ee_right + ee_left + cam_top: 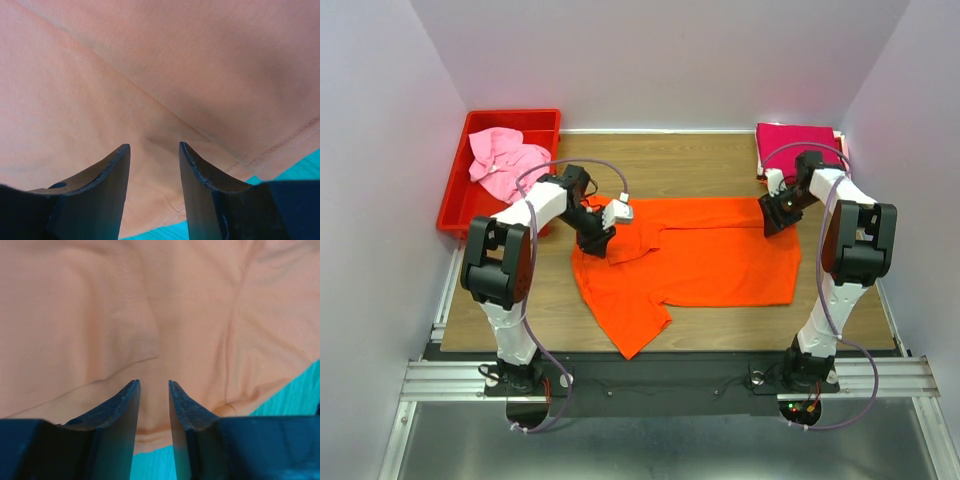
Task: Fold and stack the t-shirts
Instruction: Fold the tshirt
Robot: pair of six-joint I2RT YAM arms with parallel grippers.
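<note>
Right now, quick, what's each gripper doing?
Left gripper: narrow gap over the orange t-shirt, grip cannot be told.
Right gripper: slightly apart on the same shirt, cannot be told.

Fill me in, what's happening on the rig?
Both arms are at the orange t-shirt, spread on the table. The left claw is at its left end and the right claw at its far right edge, both open against the cloth. A magenta t-shirt lies folded in the far right corner; a pink t-shirt sits crumpled in the red bin.
</note>
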